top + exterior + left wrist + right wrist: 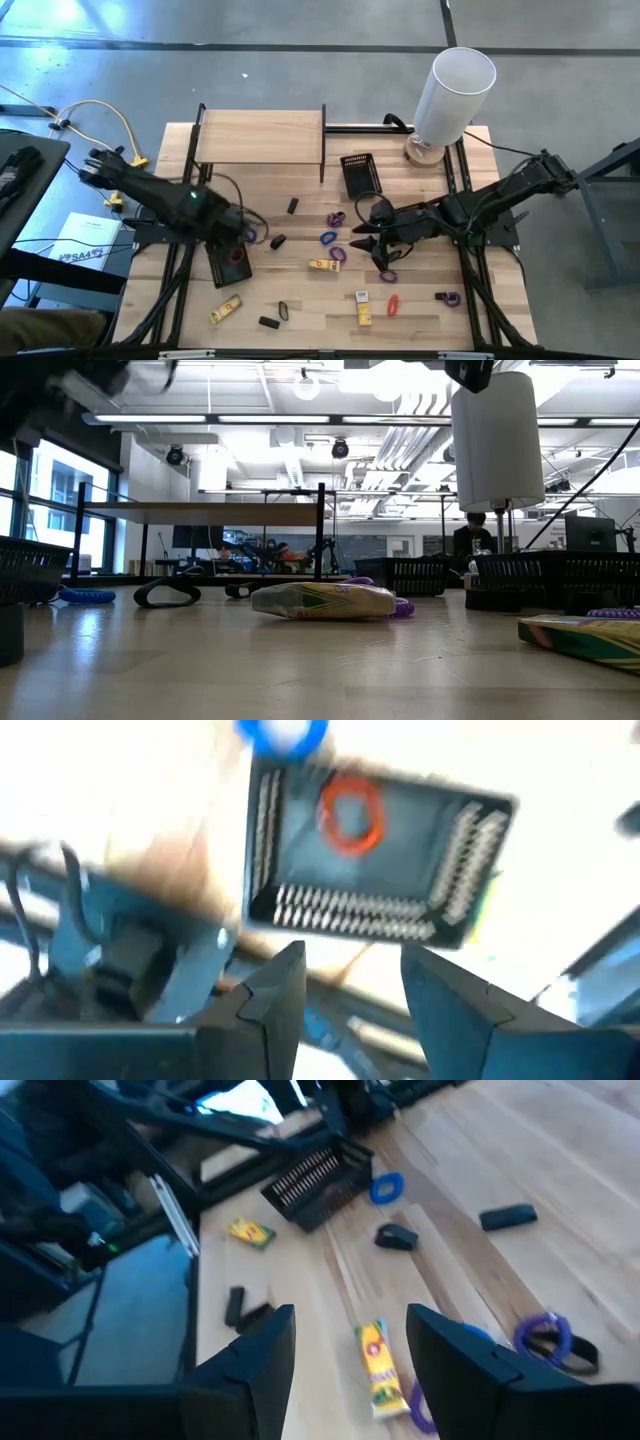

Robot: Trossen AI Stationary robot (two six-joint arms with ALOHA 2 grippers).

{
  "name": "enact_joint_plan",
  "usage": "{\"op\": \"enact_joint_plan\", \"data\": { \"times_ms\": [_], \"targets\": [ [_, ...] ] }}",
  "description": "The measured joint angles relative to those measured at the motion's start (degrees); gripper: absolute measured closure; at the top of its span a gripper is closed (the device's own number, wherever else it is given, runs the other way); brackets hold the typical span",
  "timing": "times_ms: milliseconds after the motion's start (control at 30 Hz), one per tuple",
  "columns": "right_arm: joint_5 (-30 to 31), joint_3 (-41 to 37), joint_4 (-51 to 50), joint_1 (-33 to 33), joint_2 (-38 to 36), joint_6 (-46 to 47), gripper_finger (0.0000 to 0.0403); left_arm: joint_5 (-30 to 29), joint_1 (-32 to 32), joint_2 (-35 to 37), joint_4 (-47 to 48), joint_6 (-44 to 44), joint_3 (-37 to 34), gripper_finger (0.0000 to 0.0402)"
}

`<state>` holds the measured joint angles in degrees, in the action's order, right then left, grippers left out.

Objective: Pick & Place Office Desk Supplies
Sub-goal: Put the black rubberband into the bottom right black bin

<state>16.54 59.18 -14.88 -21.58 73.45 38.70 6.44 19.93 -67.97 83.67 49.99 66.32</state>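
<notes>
The supplies lie scattered on the wooden table (pixel 300 300): yellow packets (pixel 323 265) (pixel 364 308) (pixel 225 310), purple loops (pixel 336 217) (pixel 450 298), a blue loop (pixel 328 238), a red loop (pixel 393 304) and black blocks (pixel 293 205) (pixel 268 322). A black mesh tray (pixel 228 263) (pixel 350 870) holds a red loop (pixel 350 812). My left gripper (pixel 250 232) (pixel 352 982) hovers open above this tray's edge. My right gripper (pixel 358 236) (pixel 345 1350) is open above the table's middle, with a yellow packet (pixel 378 1365) beyond its fingers. Neither gripper holds anything.
A second black mesh tray (pixel 361 175) stands near the far middle, and a tall white cylinder (pixel 450 95) at the far right corner. A low wooden shelf (pixel 262 135) spans the far left. In the low view a yellow packet (pixel 320 600) lies in front.
</notes>
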Motion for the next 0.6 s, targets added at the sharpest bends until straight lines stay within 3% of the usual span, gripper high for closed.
{"op": "enact_joint_plan", "data": {
  "times_ms": [100,233,333,467,600],
  "targets": [
    [0.59,0.00,3.38,-0.02,0.01,-1.28,0.0222,-4.54,-0.71,2.46,-1.23,-1.44,4.53,0.0246],
    [-0.20,0.00,7.28,0.00,0.00,-2.95,0.0222,-12.93,0.44,6.95,-9.99,-6.02,5.61,0.0246],
    [-5.82,0.00,8.69,-0.27,0.00,-5.01,0.0222,-16.81,2.07,9.36,-16.94,-9.46,5.56,0.0246],
    [-15.36,0.00,7.77,-3.36,0.00,-5.91,0.0222,-17.80,3.81,10.21,-22.69,-14.13,5.49,0.0246],
    [-23.15,0.00,4.87,-6.63,0.01,5.64,0.0222,-17.79,5.07,9.47,-24.01,-16.85,5.47,0.0246]
  ]
}}
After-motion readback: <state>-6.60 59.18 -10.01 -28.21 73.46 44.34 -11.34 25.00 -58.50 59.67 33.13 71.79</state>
